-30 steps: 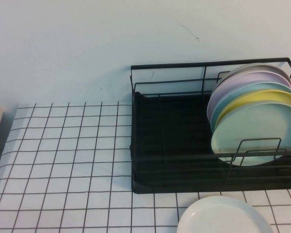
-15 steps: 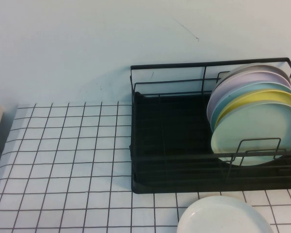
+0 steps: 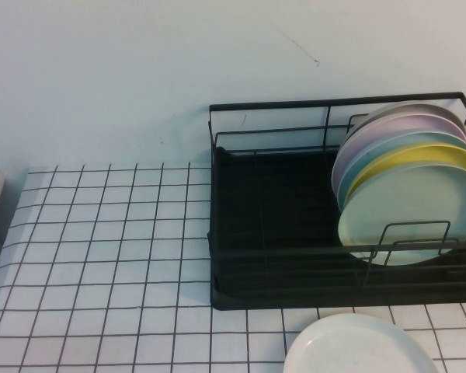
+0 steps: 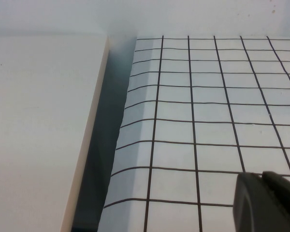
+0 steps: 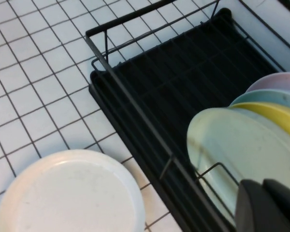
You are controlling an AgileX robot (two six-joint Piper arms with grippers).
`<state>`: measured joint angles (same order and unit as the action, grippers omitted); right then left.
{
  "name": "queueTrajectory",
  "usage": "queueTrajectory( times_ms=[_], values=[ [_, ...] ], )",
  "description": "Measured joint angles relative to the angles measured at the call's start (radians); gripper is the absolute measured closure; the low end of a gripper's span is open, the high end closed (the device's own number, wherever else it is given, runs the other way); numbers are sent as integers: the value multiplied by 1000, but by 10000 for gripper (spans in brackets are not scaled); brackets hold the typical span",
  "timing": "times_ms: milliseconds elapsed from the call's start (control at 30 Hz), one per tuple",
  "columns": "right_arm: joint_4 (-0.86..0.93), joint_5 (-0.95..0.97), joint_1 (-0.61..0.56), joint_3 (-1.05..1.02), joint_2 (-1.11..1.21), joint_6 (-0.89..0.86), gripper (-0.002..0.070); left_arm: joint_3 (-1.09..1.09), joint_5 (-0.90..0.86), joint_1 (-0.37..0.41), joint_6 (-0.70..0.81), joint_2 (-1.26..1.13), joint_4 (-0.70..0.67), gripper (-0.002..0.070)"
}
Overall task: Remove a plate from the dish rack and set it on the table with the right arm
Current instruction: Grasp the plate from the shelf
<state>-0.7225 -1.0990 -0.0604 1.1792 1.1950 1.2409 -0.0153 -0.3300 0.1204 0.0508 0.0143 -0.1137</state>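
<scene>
The pale mint-green plate stands on edge at the front of a stack in the right end of the black wire dish rack. It also shows in the right wrist view, inside the rack. My right gripper is shut and empty, held well back from the mint plate and the rack. My left gripper is shut and empty over the gridded table near its left edge. Neither arm shows in the high view.
Yellow, blue and lilac plates stand behind the mint one. A white plate lies flat on the table in front of the rack, also in the right wrist view. A pale block borders the table's left edge.
</scene>
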Motion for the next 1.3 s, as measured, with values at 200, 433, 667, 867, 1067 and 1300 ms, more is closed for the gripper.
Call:
queueTrajectory(
  times_ms=[200,433,667,867,1067,1300],
  values=[
    [-2,-37,0,129,164,153,451,0,0,0,0,0,0,678],
    [7,8,0,171,323,370,198,0,0,0,0,0,0,678],
    [9,74,10,173,433,528,258,0,0,0,0,0,0,678],
    [9,194,35,175,490,550,302,0,0,0,0,0,0,678],
    [11,226,51,175,548,556,307,0,0,0,0,0,0,678],
    [11,254,50,175,574,556,465,0,0,0,0,0,0,678]
  ],
)
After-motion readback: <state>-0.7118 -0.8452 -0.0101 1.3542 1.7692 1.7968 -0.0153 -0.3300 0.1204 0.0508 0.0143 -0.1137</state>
